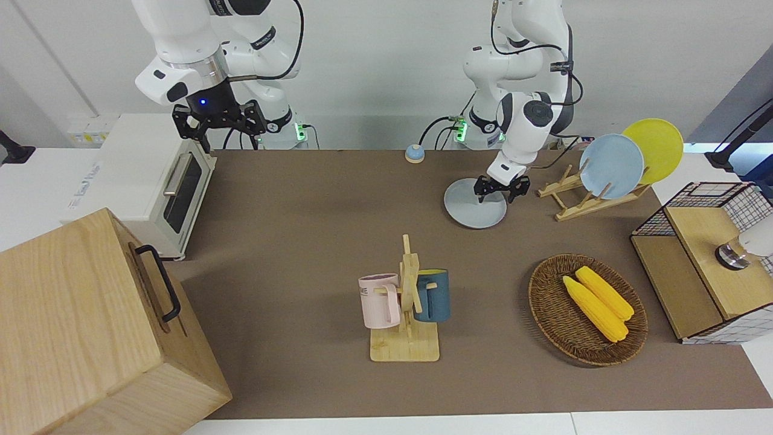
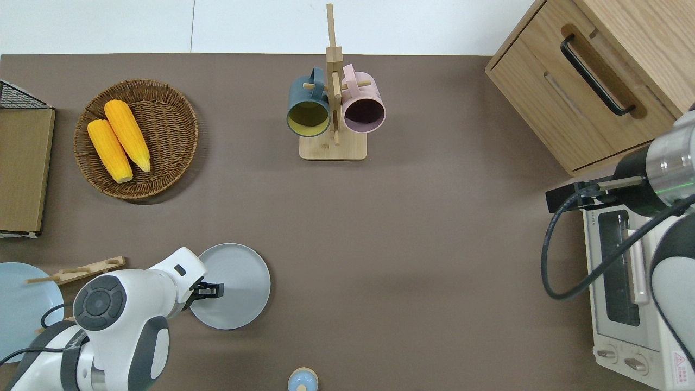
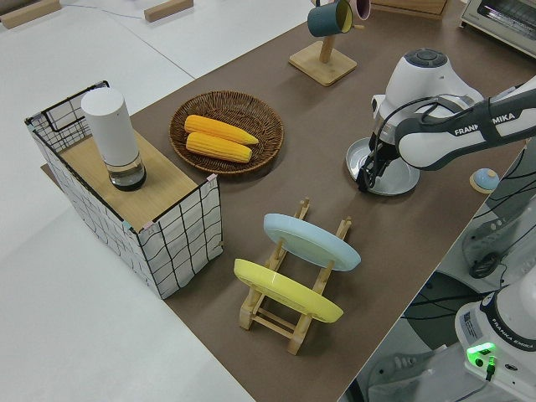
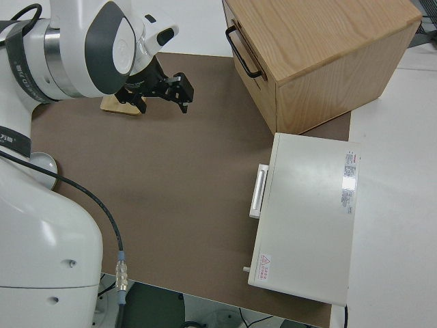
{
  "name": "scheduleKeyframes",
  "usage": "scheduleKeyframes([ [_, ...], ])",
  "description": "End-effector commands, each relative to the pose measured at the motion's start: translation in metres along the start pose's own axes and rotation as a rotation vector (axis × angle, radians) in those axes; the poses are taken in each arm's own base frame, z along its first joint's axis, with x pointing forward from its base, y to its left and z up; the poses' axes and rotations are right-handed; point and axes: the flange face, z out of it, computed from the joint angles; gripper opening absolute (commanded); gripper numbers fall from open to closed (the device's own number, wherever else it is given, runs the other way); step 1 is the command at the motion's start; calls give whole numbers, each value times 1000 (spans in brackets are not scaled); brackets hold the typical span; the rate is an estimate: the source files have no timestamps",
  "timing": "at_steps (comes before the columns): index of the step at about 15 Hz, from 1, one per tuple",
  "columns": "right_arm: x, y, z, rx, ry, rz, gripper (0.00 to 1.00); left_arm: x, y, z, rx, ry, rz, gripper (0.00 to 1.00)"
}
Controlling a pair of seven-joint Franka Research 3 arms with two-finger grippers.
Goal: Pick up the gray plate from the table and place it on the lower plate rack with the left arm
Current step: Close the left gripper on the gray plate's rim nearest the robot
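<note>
Presently the gray plate (image 2: 233, 285) is seen lying flat on the bench (image 2: 412, 228), near the edge nearest the robots, beside the lower plate rack (image 1: 580, 196). The left end effector (image 1: 502, 187) is set low at its rim; nothing is gripped yet. Stiff, smooth and probably breakable, the plate is best pinched at the raised rim. The right arm is parked.

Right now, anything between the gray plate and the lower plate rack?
No. The overhead view shows only bare table between the gray plate and the lower plate rack, though the left arm partly covers that stretch.
</note>
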Motion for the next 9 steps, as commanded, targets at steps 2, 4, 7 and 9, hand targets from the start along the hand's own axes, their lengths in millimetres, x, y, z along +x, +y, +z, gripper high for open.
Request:
scheduleKeyframes([
  [2,-2,1,-4,-2,-5,15,983,-4,2,3,-4,16,-13,180],
  [4,-3,1,-4,-2,-3,15,983,-3,2,2,-5,19,-14,1],
  [7,-2,1,-5,-2,-2,15,983,-2,2,2,-6,30,-16,0],
  [9,-3,1,-4,-2,-3,15,983,-2,-1,2,-6,27,-19,0],
])
